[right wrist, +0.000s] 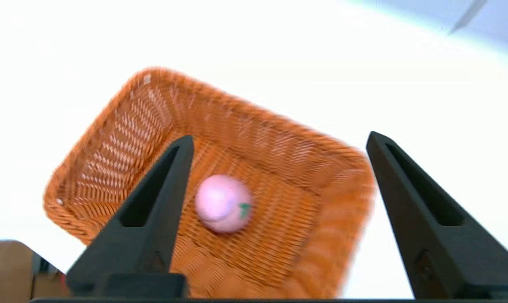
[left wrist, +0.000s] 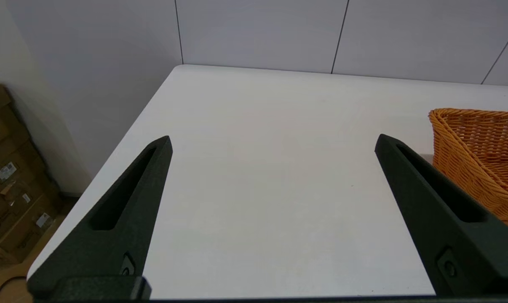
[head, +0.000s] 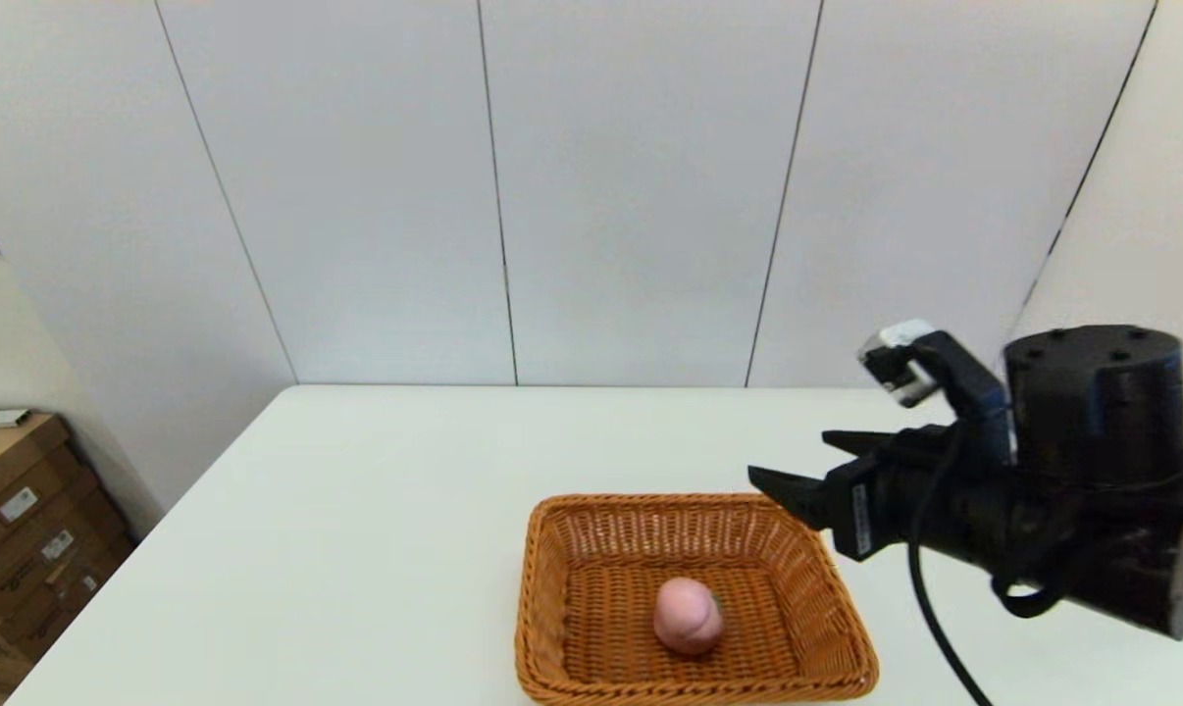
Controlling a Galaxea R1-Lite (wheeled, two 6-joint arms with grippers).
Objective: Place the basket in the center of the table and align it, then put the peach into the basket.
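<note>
the peach [head: 688,615] sits on the floor of the basket [head: 552,598], roughly at its middle, nothing touching it. the basket rests on the white worktop [head: 356,510], toward the near edge and about centred side to side, slightly skewed. the right gripper [head: 793,471] hangs above the basket's far right corner, fingers spread and empty. the left gripper [left wrist: 272,142] is off to the side over bare worktop, also spread and empty. the task looks essentially done; at most a small straightening of the basket remains.
</note>
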